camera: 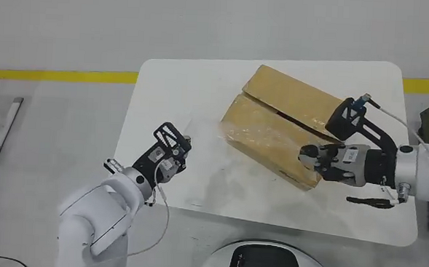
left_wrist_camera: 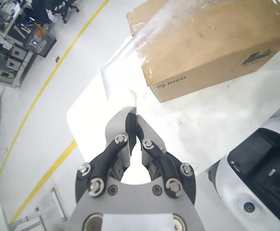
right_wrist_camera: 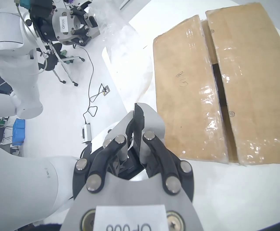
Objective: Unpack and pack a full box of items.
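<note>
Box (camera: 277, 126) of brown cardboard lies at an angle on the white table (camera: 173, 95), toward its far right part in the top view. Its two long top flaps are down, and a narrow dark gap runs between them (right_wrist_camera: 218, 78). Shiny clear tape covers much of the flaps, and one flap bears a small handwritten mark. The left wrist view shows the box (left_wrist_camera: 196, 43) from one side and corner; the right wrist view shows it (right_wrist_camera: 186, 98) from above, with the flaps side by side.

A strip of clear film (left_wrist_camera: 122, 65) stretches from the right gripper across the table to the left gripper (left_wrist_camera: 133, 112). That gripper's jaws are together, and the film's end meets their tips, so they appear to pinch it. In the top view the left gripper (camera: 182, 144) hangs over the table's left half, well apart from the box, with the film (camera: 204, 126) faint between them. The right wrist view shows the film (right_wrist_camera: 129, 65) as a cloudy sheet beside the box.

The right gripper (camera: 304, 154) is at the box's near right end, its jaws closed with the dark pads pressed together and the film's other end between them (right_wrist_camera: 137, 112).

A yellow line (camera: 57, 75) crosses the grey floor behind the table, and a thin cable (right_wrist_camera: 91, 72) lies on the floor.
</note>
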Action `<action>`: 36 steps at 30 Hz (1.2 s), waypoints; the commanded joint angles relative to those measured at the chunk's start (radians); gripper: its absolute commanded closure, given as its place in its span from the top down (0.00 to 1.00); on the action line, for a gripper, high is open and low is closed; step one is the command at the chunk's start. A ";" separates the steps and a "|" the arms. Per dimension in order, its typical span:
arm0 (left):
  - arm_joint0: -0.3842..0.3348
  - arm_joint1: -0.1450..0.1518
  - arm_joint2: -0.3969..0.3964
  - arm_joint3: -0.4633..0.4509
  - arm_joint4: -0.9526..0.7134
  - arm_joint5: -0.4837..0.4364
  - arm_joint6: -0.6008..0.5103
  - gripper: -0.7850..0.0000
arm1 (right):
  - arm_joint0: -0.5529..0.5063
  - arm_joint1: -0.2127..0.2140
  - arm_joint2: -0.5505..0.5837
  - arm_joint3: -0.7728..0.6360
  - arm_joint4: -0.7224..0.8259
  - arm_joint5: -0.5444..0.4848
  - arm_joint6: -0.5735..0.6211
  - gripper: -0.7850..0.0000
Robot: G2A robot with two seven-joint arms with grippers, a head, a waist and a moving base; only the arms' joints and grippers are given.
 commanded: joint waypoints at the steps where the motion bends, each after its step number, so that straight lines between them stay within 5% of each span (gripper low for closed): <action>1: -0.011 0.004 -0.007 -0.001 -0.072 0.012 -0.039 0.00 | 0.000 0.000 0.000 0.000 0.000 -0.001 0.001 0.00; 10: -0.064 0.024 -0.019 0.002 -0.275 0.078 -0.153 0.00 | -0.018 0.001 -0.017 0.004 0.028 -0.001 -0.030 0.00; 13: -0.072 0.033 -0.016 0.004 -0.282 0.093 -0.168 0.04 | -0.005 0.002 -0.015 0.045 0.133 0.079 -0.027 0.00; 14: -0.073 0.036 -0.014 0.004 -0.285 0.096 -0.171 0.15 | 0.005 0.003 -0.011 0.059 0.167 0.108 -0.017 0.00; 15: -0.074 0.039 -0.013 0.005 -0.287 0.099 -0.174 0.47 | 0.010 0.004 -0.010 0.085 0.215 0.157 -0.002 0.00; 16: -0.074 0.042 -0.010 0.008 -0.286 0.104 -0.179 1.00 | 0.024 0.006 -0.008 0.093 0.250 0.187 0.018 0.00; 25: -0.093 0.071 0.005 0.038 -0.222 0.112 -0.187 1.00 | 0.047 0.010 0.015 0.215 0.571 0.436 0.003 0.00; 36: -0.109 0.086 0.000 0.079 -0.091 0.215 -0.094 1.00 | -0.034 0.051 -0.006 0.247 0.706 0.458 -0.020 0.00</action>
